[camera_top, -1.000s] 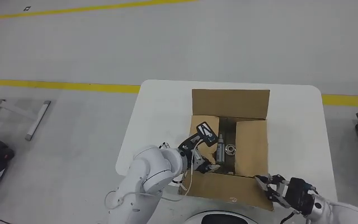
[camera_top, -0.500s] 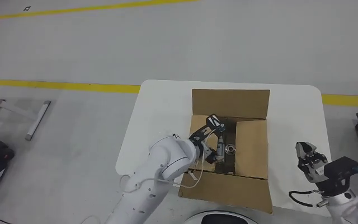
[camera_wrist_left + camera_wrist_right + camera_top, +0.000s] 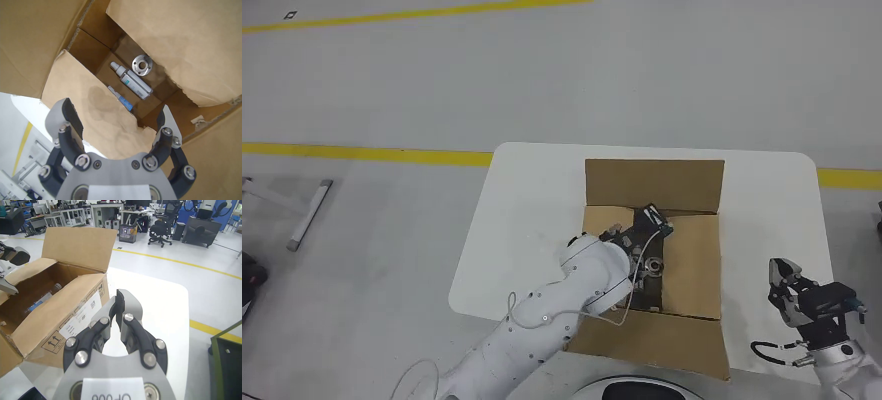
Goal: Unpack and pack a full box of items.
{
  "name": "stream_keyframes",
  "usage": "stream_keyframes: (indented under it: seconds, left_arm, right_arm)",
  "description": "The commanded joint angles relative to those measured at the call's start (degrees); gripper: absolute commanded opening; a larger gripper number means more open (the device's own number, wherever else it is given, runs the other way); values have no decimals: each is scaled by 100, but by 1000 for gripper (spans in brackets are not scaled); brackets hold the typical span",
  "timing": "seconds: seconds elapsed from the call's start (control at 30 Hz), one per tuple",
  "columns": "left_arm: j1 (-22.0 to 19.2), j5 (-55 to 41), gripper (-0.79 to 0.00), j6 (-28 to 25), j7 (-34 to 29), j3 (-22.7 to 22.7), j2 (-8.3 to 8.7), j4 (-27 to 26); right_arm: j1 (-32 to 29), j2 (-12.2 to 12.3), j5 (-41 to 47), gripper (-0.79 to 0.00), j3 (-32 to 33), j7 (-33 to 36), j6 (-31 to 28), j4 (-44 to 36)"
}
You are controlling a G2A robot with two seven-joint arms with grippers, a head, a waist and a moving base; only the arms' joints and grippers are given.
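The open cardboard box (image 3: pixel 697 262) stands on the white table, its far flap up. My left gripper (image 3: pixel 648 221) hangs open over the box's gap, with nothing between its fingers. The left wrist view puts this gripper (image 3: pixel 115 111) above a white spray bottle (image 3: pixel 132 81), a round metal flange (image 3: pixel 141 65) and a blue-and-white tube (image 3: pixel 122 99), all on the box's floor. My right gripper (image 3: pixel 115 301) is shut and empty, out to the right of the box (image 3: pixel 56 298) over bare table. It is also in the top view (image 3: pixel 788 275).
The white table (image 3: pixel 532 210) has free room left of the box and a strip to its right. A green-framed cart (image 3: pixel 226 351) stands beyond the table's right edge. Chairs and benches fill the room behind.
My left gripper has swung from the box's near left flap to over the central gap. The right gripper has left the box's near right corner for the table on the right.
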Motion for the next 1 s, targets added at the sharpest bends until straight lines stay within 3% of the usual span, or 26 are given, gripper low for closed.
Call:
stream_keyframes:
  seconds: [0.0, 0.13, 0.2, 0.27, 0.3, 0.33, 0.43, 0.77, 0.97]
  left_arm:
    - [-47, 186, 0, 83, 35, 41, -31, 148]
    - [-106, 488, 0, 180, 79, 113, -92, 386]
    - [-106, 547, -142, 282, 102, 90, -119, 460]
    - [-121, 550, -394, 284, 74, 36, -135, 493]
    - [-126, 614, -459, 273, 59, 32, -141, 493]
    - [-125, 692, -591, 269, 42, 29, -144, 486]
    - [-91, 956, -785, 252, -25, 36, -151, 403]
    - [174, 1510, -785, 161, -228, -94, -155, -58]
    - [395, 1393, -785, 269, -75, -544, -125, -444]
  right_arm:
    - [30, -4, 4, -785, -25, 8, -20, 43]
    - [82, -14, -29, -785, -88, 26, -40, 103]
    - [103, -18, -38, -785, -108, 15, -55, 129]
    - [117, -22, -48, -785, -127, 3, -69, 157]
    - [123, -23, -53, -785, -134, 8, -83, 170]
    - [132, -24, -62, -785, -139, 7, -92, 182]
    - [152, -28, -78, -785, -148, 13, -111, 203]
    - [154, -39, -80, -785, -120, 32, -141, 190]
    - [144, -48, 5, -785, -121, 64, -214, 161]
